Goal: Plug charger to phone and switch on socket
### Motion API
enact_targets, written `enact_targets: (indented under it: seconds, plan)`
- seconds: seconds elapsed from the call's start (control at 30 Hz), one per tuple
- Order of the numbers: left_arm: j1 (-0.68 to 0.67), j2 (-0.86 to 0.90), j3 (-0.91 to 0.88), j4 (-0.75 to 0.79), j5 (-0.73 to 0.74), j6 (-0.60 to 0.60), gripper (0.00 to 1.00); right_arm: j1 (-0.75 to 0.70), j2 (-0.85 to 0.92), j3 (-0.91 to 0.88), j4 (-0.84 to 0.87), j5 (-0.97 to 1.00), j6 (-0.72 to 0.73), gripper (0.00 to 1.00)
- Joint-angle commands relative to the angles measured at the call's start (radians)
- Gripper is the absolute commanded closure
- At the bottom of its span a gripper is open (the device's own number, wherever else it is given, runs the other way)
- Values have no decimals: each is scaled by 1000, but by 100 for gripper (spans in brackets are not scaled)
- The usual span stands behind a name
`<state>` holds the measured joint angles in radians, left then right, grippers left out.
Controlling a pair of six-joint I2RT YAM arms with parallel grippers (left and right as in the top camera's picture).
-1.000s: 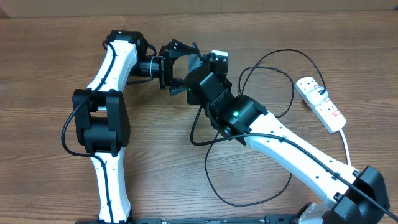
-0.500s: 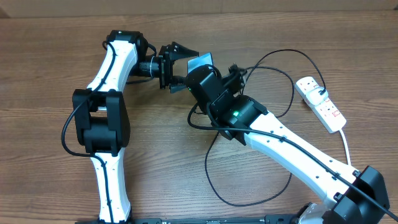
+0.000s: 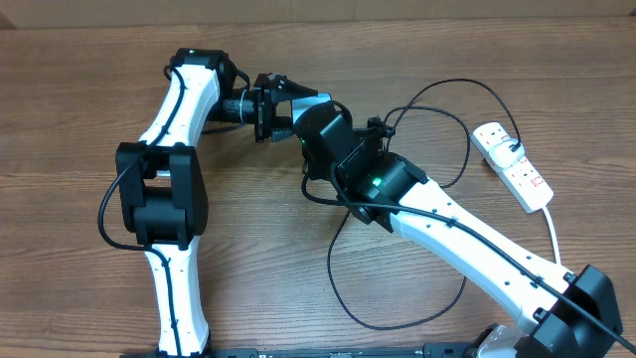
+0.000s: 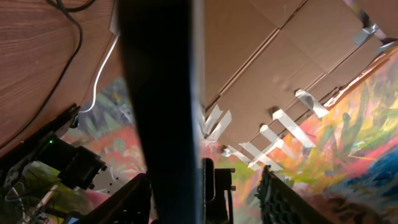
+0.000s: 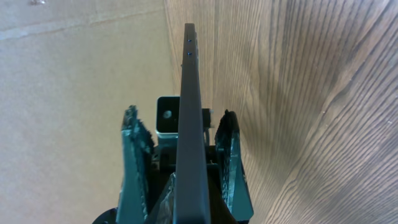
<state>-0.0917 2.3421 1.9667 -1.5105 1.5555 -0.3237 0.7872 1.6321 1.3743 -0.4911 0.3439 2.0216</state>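
The phone (image 5: 189,93) stands edge-on in the air, a slim dark slab with my right gripper (image 5: 179,112) shut on it near its lower end. In the left wrist view the phone (image 4: 161,93) fills part of the space between the jaws of my left gripper (image 4: 204,177). One finger (image 4: 134,199) lies against it and the other (image 4: 280,199) stands clear, so this gripper is open around it. Overhead, the left gripper (image 3: 296,107) meets the right wrist and the phone is mostly hidden. The charger (image 3: 397,320) loops loosely over the table. The socket (image 3: 512,164) lies at the far right.
The charger's black loops lie under and around the right arm (image 3: 467,239). A thin white cord (image 3: 552,229) runs from the socket toward the front right edge. A cardboard wall (image 3: 397,8) closes the back of the wooden table (image 3: 60,249).
The right arm carried the phone leftward, in between the left gripper's jaws. The left jaws have narrowed around it from wide open.
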Motion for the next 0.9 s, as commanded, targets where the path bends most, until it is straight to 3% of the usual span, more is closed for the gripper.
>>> enact_targets:
  seconds: [0.0, 0.5, 0.73, 0.87]
  plan:
    - [-8, 6, 21, 0, -3, -21, 55, 3, -18, 29, 15, 13, 50, 96]
    - [-9, 6, 21, 1, -86, -23, 60, 3, -18, 29, -31, 21, 49, 96]
    - [-10, 6, 21, 1, -89, -44, 74, 3, -18, 29, -35, 21, 45, 96]
    - [-10, 6, 21, 1, -89, -44, 75, 3, -18, 29, -42, 21, 42, 96]
